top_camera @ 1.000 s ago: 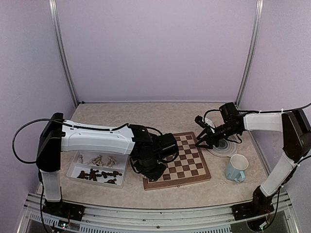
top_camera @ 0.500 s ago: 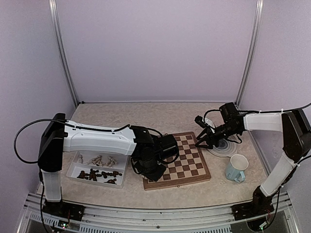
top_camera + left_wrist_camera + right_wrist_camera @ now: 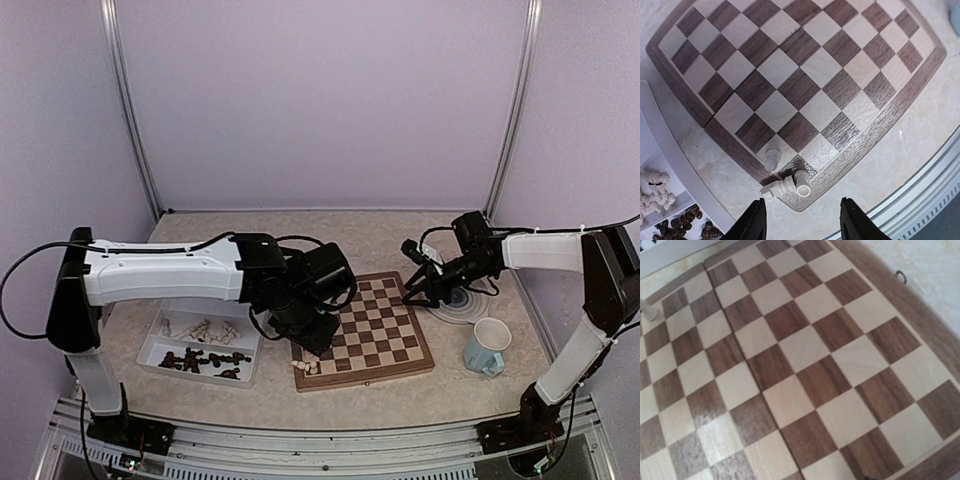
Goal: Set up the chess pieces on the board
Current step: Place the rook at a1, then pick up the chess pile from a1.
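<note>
The board (image 3: 385, 330) lies between the two arms. At its near left corner there are three pale chess pieces (image 3: 305, 367). In the left wrist view one (image 3: 771, 159) stands on a square, a second (image 3: 803, 181) leans on the corner square, and a third (image 3: 774, 188) lies across the border. My left gripper (image 3: 802, 222) hangs open above that corner with nothing between its fingers (image 3: 755, 220). My right gripper (image 3: 417, 290) hovers over the board's far right edge, its fingers apart and empty. Its wrist view shows mostly the board (image 3: 805, 350) and one pale piece (image 3: 647, 310).
A white tray (image 3: 150, 352) left of the board holds pale chessmen (image 3: 205, 330) and dark chessmen (image 3: 200, 360). A round grey-ringed plate (image 3: 465, 305) lies right of the board, and a pale blue mug (image 3: 487, 347) stands nearer. The table's metal front rail (image 3: 920, 200) runs close to the board's corner.
My left gripper has opened and lifted back off the board's near left corner, uncovering the pale pieces there. The right arm has not moved.
</note>
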`<state>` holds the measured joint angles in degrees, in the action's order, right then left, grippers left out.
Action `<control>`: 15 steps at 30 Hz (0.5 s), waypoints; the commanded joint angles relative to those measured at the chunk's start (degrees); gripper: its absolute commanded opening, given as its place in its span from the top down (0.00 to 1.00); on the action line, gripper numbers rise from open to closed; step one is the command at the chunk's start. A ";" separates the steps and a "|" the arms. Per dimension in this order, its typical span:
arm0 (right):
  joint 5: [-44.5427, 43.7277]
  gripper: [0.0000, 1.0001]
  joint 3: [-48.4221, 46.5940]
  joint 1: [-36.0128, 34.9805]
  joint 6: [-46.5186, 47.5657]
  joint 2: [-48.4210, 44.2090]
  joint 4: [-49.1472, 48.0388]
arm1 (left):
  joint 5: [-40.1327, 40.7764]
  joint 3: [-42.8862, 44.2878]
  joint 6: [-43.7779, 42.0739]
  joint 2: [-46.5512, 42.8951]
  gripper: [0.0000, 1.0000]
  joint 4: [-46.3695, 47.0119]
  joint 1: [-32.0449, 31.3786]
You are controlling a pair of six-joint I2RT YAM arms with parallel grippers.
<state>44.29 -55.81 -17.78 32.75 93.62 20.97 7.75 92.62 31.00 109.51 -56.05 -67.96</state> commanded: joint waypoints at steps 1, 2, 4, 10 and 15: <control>-0.25 0.48 -1.33 -4.44 4.23 -4.16 5.95 | -2.34 -13.93 3.27 -13.95 0.49 10.68 6.15; -1.41 0.48 -1.46 -7.41 5.46 -4.82 7.51 | -4.96 -18.48 4.60 -17.22 0.50 14.61 7.93; -2.83 0.49 -1.85 -11.78 6.96 -6.06 9.62 | -8.75 -26.79 6.24 -22.98 0.52 23.20 10.41; -6.36 0.52 -6.42 -23.96 6.10 -4.11 12.17 | -15.44 -40.44 10.06 -28.86 0.57 38.97 12.33; -11.02 0.55 -8.52 -30.67 4.47 0.97 9.68 | -14.47 -41.87 11.87 -26.18 0.59 40.45 11.60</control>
<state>37.52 -62.72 -45.04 37.54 90.70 30.15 -4.99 51.40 40.32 81.91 -23.16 -55.92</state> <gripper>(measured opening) 0.452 0.411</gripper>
